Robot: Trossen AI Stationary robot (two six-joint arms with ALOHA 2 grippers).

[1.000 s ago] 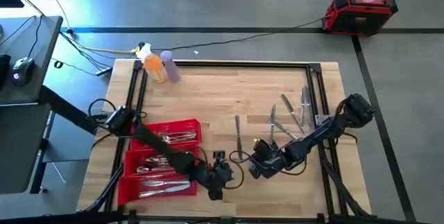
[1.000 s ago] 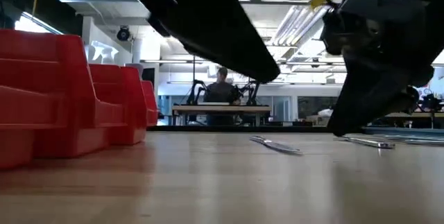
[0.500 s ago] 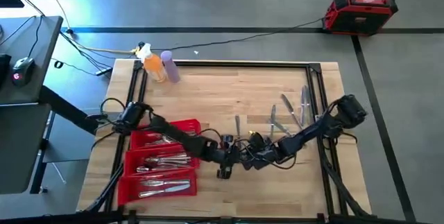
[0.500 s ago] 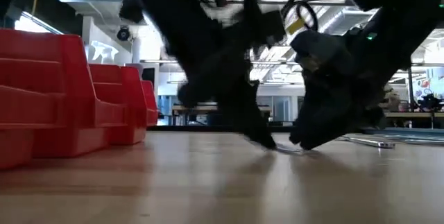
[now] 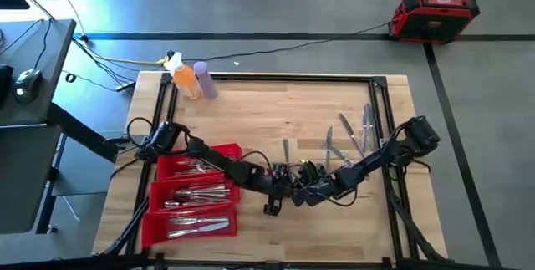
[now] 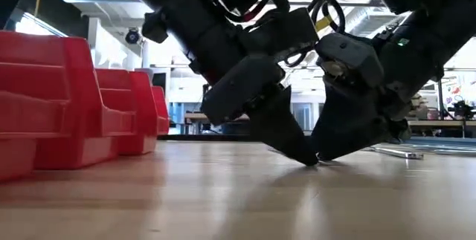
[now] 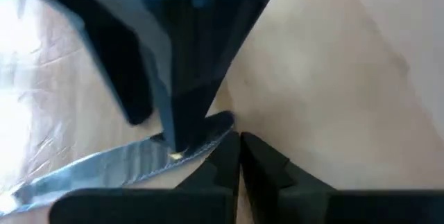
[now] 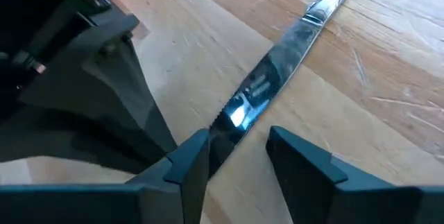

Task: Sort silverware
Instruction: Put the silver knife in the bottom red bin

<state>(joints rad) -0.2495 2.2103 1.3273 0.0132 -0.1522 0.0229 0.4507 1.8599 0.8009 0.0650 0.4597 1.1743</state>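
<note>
I had both grippers at one table knife: the right gripper stood released, the blade tip between its jaws; the left gripper, jaws clenched empty, pressed beside that tip, likely pinning it for the grasp

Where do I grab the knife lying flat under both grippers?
Grip the knife across its narrow width, near the blade tip, from straight above: it lies flat on the table, leaving only thin edges to pinch. The right gripper, jaws open, straddles its tip; the left gripper sits alongside.
</note>
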